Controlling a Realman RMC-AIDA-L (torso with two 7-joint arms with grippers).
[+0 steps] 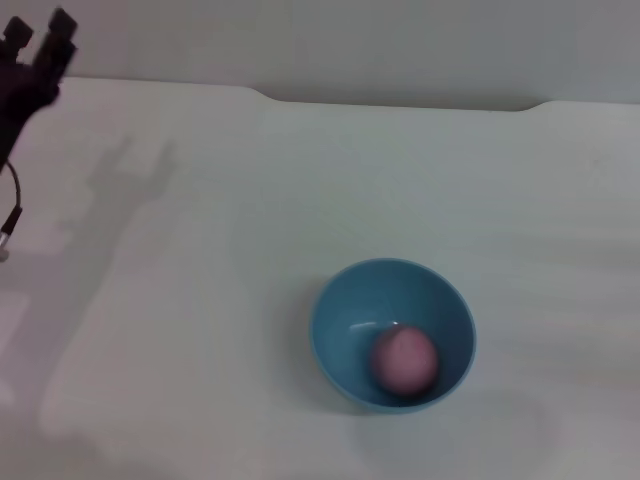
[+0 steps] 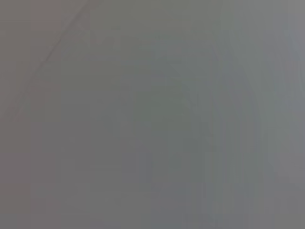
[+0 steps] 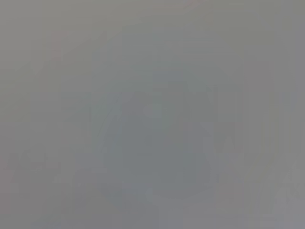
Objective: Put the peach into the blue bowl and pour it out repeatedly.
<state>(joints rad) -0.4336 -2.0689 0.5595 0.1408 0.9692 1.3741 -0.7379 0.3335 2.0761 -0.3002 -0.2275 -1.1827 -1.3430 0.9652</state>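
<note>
- Left gripper (image 1: 42, 42) is hanging raised at the far left corner of the scene, fingers standing apart with a visible gap, pinching nothing; it is well apart from the bowl.
- Right gripper is not showing in any view, so its state cannot be told.
- Peach (image 1: 404, 361) is sitting inside the blue bowl (image 1: 345, 310), resting low against the near-right inner wall.
- Bowl is standing upright on the white table (image 1: 200, 300), near and right of centre.
- Judging progress: the placing step looks done; the pour-out is not yet begun, as nothing is touching the bowl.
- Both wrist views are giving only featureless grey.
</note>
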